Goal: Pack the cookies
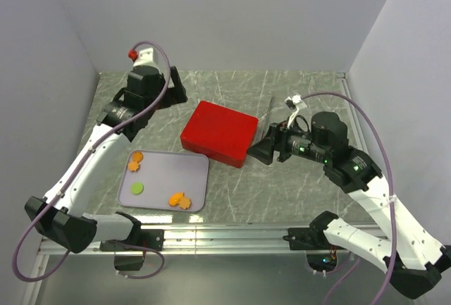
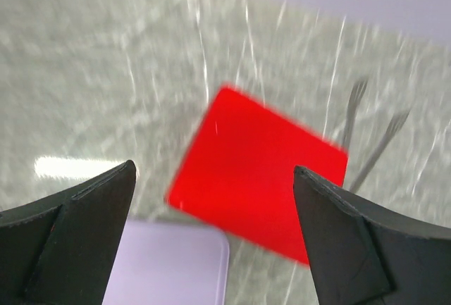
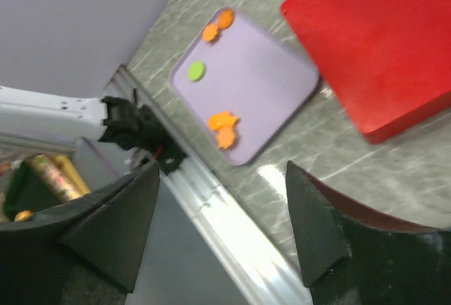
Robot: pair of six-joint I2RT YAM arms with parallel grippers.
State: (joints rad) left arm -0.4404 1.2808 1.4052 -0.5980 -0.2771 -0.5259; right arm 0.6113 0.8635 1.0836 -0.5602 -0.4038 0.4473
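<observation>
light is bright and even, from above. the top view is sharp; the red box (image 1: 218,134) throws a soft shadow on the table (image 1: 296,178). the left wrist view is blurred all over. in the right wrist view the cookies (image 3: 222,120) look slightly soft, and white glare lies on the table.

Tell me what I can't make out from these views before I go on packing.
- Inside of the red box: every view, its closed top covers it.
- The tray: left wrist view, only a corner shows above the bottom edge.
- Two fork-like things past the box: left wrist view, blurred.
- Exact shapes of the cookies: top view, too small.
</observation>
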